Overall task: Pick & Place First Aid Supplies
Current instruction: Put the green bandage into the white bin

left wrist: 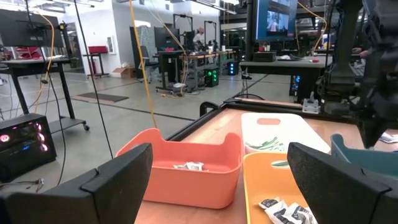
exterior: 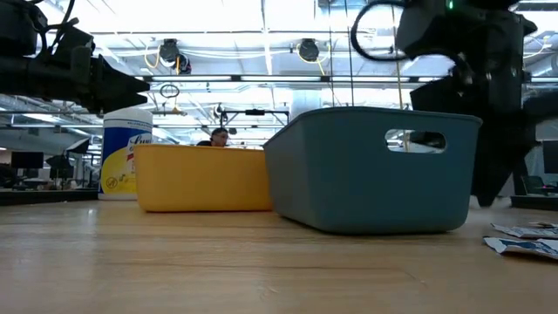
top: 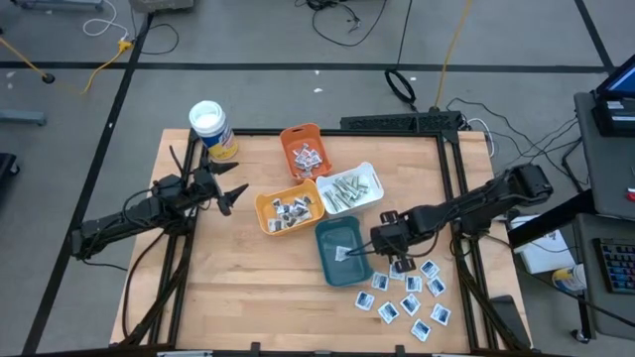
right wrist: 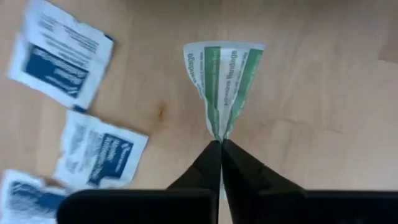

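Observation:
My right gripper (right wrist: 221,148) points down at the table's near right, just right of the teal tray (top: 327,260), and is shut on a green-and-white bandage packet (right wrist: 225,74). Several white sachets with blue print (top: 409,297) lie flat on the wood around and in front of it, also seen in the wrist view (right wrist: 61,55). My left gripper (top: 234,195) hovers open and level at the table's left, beside the yellow-orange tray (top: 266,220). My right gripper pinches the bandage packet (right wrist: 220,132) across its middle between its two fingertips, coming from above and pointing steeply down. The paper is gathered and creased at the fingers and fans out wider beyond them. Whether its far end rests on the wood, I cannot tell.
Four trays stand mid-table: an orange one (top: 294,134) at the back, a white one (top: 375,180) with pale strips, a yellow-orange one holding sachets, and the teal one. A white-lidded canister (top: 211,129) stands at the back left. Bare wood lies at the near left.

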You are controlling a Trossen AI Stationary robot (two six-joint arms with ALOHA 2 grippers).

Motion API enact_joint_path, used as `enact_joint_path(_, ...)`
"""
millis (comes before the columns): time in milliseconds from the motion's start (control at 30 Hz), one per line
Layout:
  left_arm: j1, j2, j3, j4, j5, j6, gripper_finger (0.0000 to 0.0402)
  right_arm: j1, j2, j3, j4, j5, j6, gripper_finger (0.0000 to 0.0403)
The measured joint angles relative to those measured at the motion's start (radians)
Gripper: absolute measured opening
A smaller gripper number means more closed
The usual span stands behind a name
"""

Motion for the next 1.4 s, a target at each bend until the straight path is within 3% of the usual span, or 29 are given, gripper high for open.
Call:
enact_joint_path(400,0.000,0.000,0.000,0.000,0.000,0.000,0.0379,-0.002,-0.150,0.095,-0.146,-0.002,0.191,0.0001)
enact_joint_path(567,0.000,0.000,0.000,0.000,0.000,0.000,0.0379,-0.037,-0.148,0.155,-0.166,0.040,0.375,0.0001)
enact_joint_path(700,0.000,0.000,0.000,0.000,0.000,0.000,0.0379,-0.117,-0.119,0.231,-0.190,0.110,0.479,0.0000)
enact_joint_path(1133,0.000,0.000,0.000,0.000,0.000,0.000,0.0379,-0.439,0.039,0.432,-0.240,0.107,0.676,0.0000)
enact_joint_path(1400,0.000,0.000,0.000,0.000,0.000,0.000,0.0379,-0.499,0.169,0.462,-0.183,0.107,0.688,0.0000)
